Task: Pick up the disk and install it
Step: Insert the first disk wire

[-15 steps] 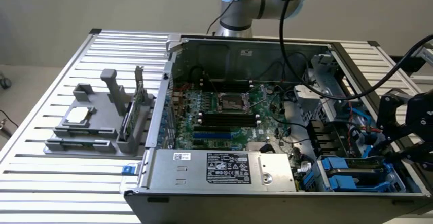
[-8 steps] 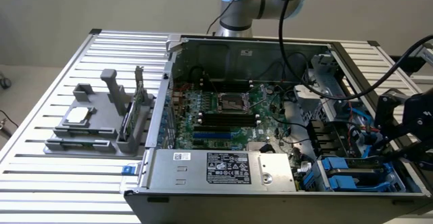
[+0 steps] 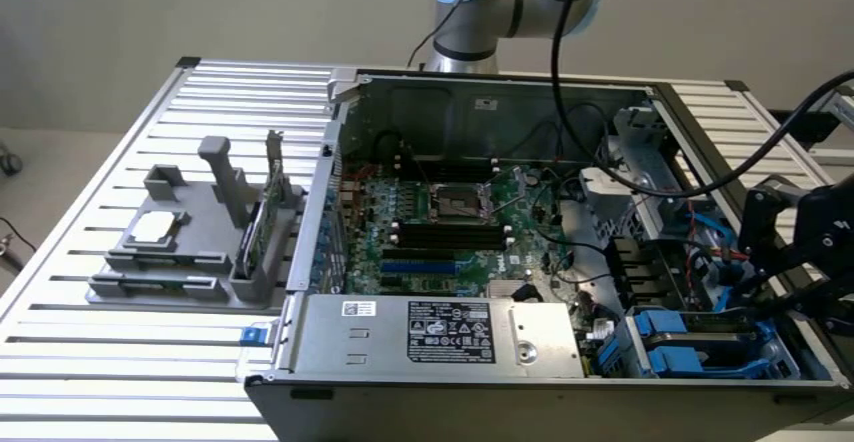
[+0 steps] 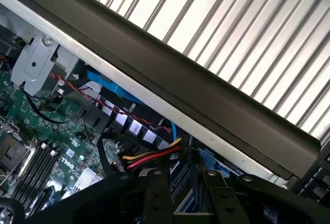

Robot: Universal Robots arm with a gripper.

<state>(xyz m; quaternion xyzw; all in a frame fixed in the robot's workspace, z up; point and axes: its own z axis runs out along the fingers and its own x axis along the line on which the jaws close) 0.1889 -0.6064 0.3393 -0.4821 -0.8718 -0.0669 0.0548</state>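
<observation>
Exterior view: in the near corner of the case (image 3: 534, 409), the disk (image 3: 694, 334) seems to sit in its bay, blue frame showing. Just above hangs the claw (image 3: 778, 297); it is part open and empty. The disk looks heavy, stiff and shock-sensitive: better to hold its long edges.

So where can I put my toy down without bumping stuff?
The slatted table is bare in front of the grey holder and behind it, on the exterior view's left. Inside the computer case it is crowded: the motherboard, cables, and the gripper by the blue drive carriers.
</observation>
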